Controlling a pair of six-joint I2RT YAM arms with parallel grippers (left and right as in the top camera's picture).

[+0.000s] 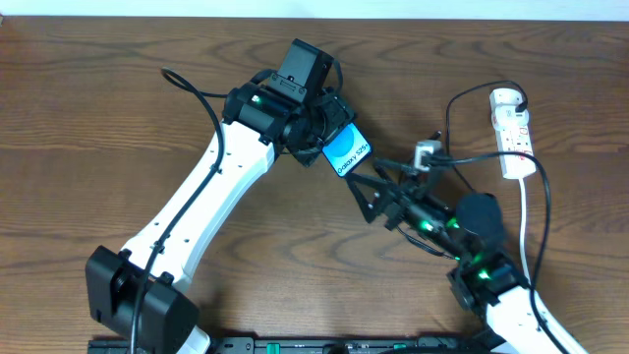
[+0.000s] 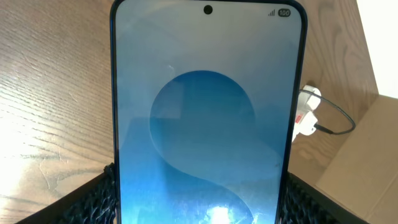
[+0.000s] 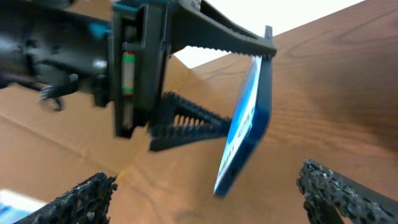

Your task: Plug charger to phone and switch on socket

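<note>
My left gripper [image 1: 329, 133] is shut on the phone [image 1: 349, 152] and holds it tilted above the table, cyan screen up. In the left wrist view the phone [image 2: 205, 112] fills the frame between the fingers [image 2: 199, 208]. My right gripper [image 1: 366, 197] is open and empty just right of the phone's lower end. In the right wrist view its fingers [image 3: 205, 186] flank the phone's edge [image 3: 249, 130] without touching it. The white socket [image 1: 513, 133] lies at the far right, with the round white adapter [image 1: 503, 98] on its far end. The thin black charger cable [image 1: 450, 113] loops from the adapter toward the right arm. I cannot make out its plug tip.
The socket [image 2: 308, 115] and a loop of cable [image 2: 339, 124] also show beyond the phone in the left wrist view. The socket's white cord [image 1: 526, 211] runs down the right side past my right arm. The wood table [image 1: 98, 118] extends to the left.
</note>
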